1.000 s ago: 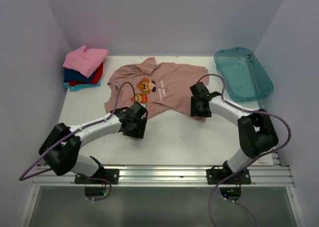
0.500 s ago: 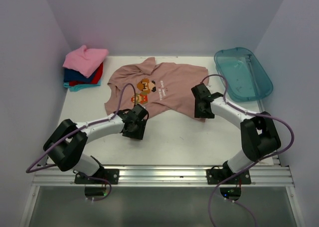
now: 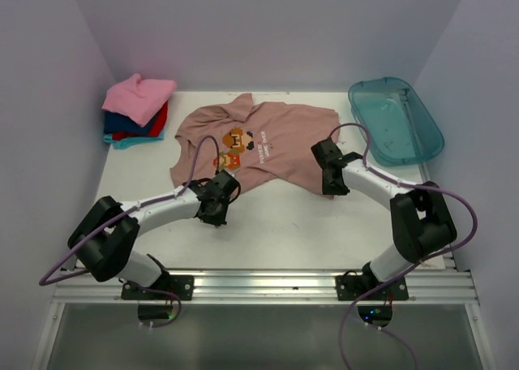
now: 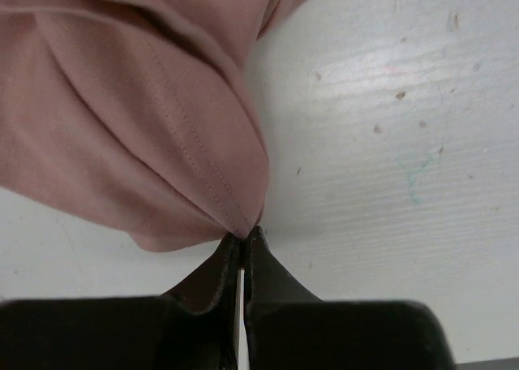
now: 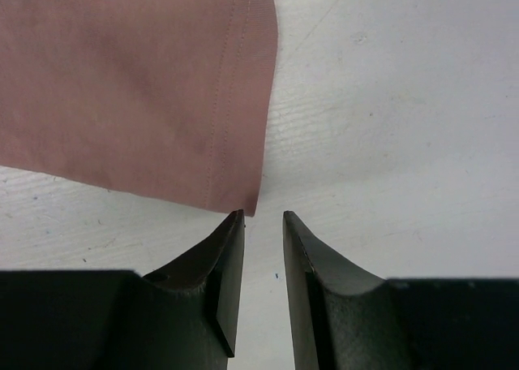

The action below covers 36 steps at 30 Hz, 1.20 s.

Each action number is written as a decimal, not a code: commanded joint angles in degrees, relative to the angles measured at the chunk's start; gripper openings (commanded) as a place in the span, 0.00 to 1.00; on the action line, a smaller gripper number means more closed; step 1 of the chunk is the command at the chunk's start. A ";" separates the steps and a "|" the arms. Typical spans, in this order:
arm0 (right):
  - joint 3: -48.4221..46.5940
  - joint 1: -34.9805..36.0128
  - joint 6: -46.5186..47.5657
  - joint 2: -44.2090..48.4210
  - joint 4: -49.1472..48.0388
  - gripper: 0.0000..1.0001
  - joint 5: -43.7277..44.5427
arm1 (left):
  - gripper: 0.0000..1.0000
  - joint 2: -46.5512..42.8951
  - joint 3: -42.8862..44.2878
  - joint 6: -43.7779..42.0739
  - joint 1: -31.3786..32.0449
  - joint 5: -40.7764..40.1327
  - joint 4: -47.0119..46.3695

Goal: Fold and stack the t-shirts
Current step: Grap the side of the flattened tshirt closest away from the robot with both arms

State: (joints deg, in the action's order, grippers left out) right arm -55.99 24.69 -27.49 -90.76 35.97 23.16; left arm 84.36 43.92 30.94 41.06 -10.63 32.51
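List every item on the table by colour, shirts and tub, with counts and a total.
dusty pink-brown tee, spread out: 1
bright pink tee, folded, top of the stack: 1
red tee, folded: 1
blue tee, folded: 1
teal tee, folded, bottom: 1
teal plastic tub: 1
Total: 6

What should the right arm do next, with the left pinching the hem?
Probably nudge the right gripper forward and slightly toward the pink-brown tee before closing. The left gripper is shut on the hem, but the right jaws stand apart with the tee's corner at one fingertip, not between them; closing now would likely miss.
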 commanded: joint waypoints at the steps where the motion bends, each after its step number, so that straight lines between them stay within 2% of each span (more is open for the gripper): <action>1: 0.09 -0.08 -1.34 -1.26 0.33 0.30 3.99 | 0.00 -4.63 -0.16 1.84 0.34 0.69 5.87; 5: 0.70 -0.17 -3.01 -1.52 1.56 0.33 6.02 | 0.00 -14.10 3.79 5.26 0.95 0.45 15.19; 10: 1.41 -0.17 -3.36 -2.05 0.16 0.34 4.62 | 0.00 -20.36 8.01 8.08 0.95 -1.58 24.43; 16: 0.97 -0.17 -3.37 -1.88 -1.42 0.33 0.23 | 0.00 -21.78 6.27 9.14 0.95 -1.85 25.32; 21: 2.81 -0.08 -2.75 7.76 -2.66 0.33 -2.76 | 0.00 -20.64 5.30 8.44 0.95 -1.49 24.18; 25: 3.60 -0.17 -2.75 10.08 -2.92 0.35 -3.64 | 0.00 -20.20 5.30 8.09 0.95 -1.67 23.65; 36: 3.69 -0.17 -3.71 -4.86 -9.51 0.33 -4.61 | 0.00 -21.78 4.59 8.26 0.95 -2.46 24.70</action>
State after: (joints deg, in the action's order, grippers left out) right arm -52.93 24.69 -29.74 -93.80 30.22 19.57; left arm 64.10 48.84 38.46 41.78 -11.70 55.94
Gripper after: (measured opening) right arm 0.337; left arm 0.016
